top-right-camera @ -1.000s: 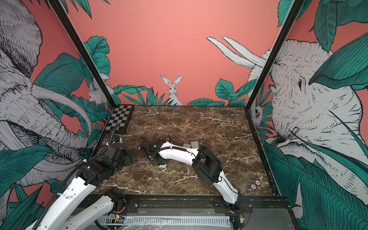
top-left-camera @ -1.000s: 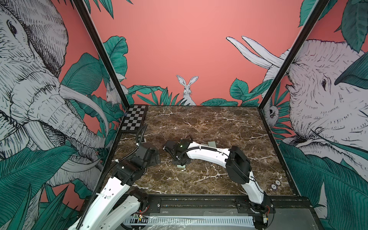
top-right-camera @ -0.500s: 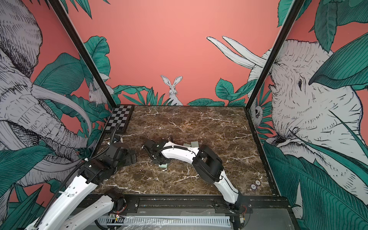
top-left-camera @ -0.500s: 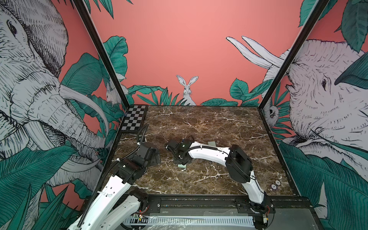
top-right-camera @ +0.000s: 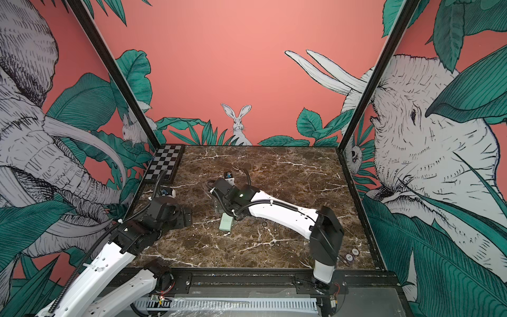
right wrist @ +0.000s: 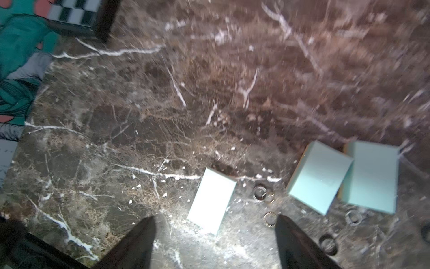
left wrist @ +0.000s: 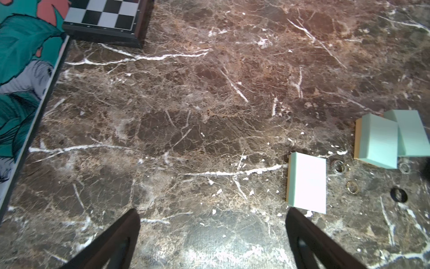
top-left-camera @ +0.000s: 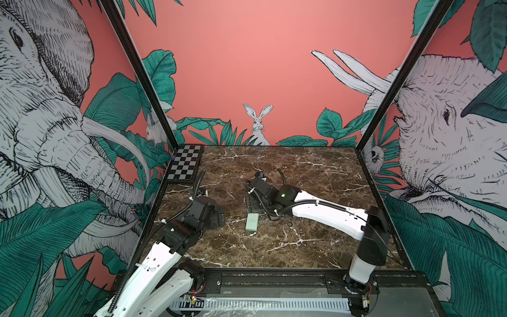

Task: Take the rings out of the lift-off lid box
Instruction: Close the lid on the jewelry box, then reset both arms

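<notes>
Mint boxes (left wrist: 307,181) and rings (left wrist: 393,195) clutter the table's (left wrist: 186,116) middle; far side lies open.

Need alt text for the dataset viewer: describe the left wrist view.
Several small rings lie loose on the brown marble table beside three mint-green box pieces, two of which overlap. The left gripper hangs open and empty over bare marble, apart from them. A checkerboard sits by the painted wall.
</notes>
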`<state>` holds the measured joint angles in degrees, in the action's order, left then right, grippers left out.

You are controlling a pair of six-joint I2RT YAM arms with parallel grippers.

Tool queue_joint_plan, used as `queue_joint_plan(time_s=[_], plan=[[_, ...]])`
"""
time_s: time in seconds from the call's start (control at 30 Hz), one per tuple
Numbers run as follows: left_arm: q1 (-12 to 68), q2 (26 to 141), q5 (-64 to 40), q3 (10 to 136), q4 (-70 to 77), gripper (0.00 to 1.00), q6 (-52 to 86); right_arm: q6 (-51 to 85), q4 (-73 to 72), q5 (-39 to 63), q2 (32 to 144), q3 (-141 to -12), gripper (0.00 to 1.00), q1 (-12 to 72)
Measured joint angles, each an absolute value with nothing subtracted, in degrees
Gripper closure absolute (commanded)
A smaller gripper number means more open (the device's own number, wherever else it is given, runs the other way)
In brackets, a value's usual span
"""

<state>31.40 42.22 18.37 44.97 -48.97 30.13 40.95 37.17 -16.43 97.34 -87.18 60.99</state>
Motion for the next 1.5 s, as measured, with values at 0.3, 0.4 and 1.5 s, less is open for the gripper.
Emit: queue_joint_plan(time_s=[0.3, 0.4, 1.5], plan=[[31.4, 45.36, 18.7, 43.2, -40.82, 0.01, 27.4, 16.6, 14.96, -31.44, 60.27, -49.39, 0.01, 50.13], [31.4, 44.31, 22.0, 41.25, -35.99, 0.01, 24.34, 9.39, 3.05, -34.65, 48.62, -35.24, 0.01, 40.42], [3.44, 76.86, 16.51, 21.52, 31.38, 0.0, 0.62, 6.81, -60.31, -0.3, 90.76, -14.35, 0.01, -5.08]])
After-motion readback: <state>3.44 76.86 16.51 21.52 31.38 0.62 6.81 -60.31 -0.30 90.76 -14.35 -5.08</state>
